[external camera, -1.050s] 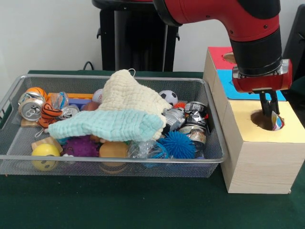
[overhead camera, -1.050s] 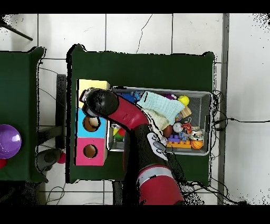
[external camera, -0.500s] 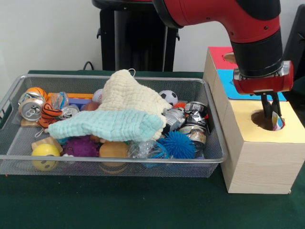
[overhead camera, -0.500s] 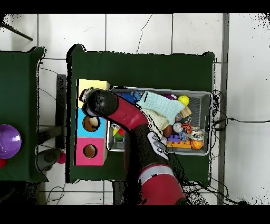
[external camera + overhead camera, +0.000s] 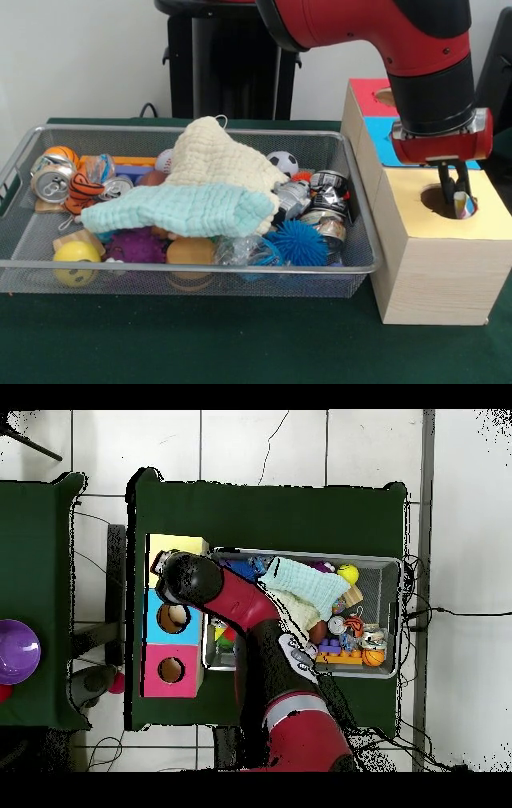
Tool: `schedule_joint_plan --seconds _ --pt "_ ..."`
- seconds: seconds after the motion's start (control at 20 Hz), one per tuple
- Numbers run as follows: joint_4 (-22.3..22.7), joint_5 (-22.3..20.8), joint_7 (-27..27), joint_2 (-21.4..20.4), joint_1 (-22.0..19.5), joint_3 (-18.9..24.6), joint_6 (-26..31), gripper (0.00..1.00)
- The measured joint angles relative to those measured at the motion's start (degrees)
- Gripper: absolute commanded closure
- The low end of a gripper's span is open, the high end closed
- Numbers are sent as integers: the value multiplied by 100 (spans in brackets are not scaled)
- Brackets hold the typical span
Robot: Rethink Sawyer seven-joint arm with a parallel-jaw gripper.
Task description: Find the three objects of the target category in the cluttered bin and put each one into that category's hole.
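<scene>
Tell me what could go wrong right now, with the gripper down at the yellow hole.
1. The gripper is at the rim of the hole in the yellow box top, with a small item between its fingers; it sits near the hole's right edge, so it might catch on the rim instead of dropping.
2. The cloth covers much of the wire bin, so other targets may be hidden under it.

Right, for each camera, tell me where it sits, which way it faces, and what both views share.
Front view: sits low across the table, facing the wire bin and the box with holes; the red arm comes down, its end effector at the yellow hole.
Overhead view: sits above, looking straight down; the arm reaches up from the bottom edge over the box.
Shared: bin, box, arm and cloth.
</scene>
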Motion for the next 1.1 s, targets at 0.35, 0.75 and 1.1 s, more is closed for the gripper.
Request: schedule_joint_plan --seconds 0.35,0.75,1.1 --pt "6 0 0 202 0 111 -445 100" --pt "-2 4 0 349 4 197 -619 100" --pt "-73 4 1 368 79 125 -617 100"
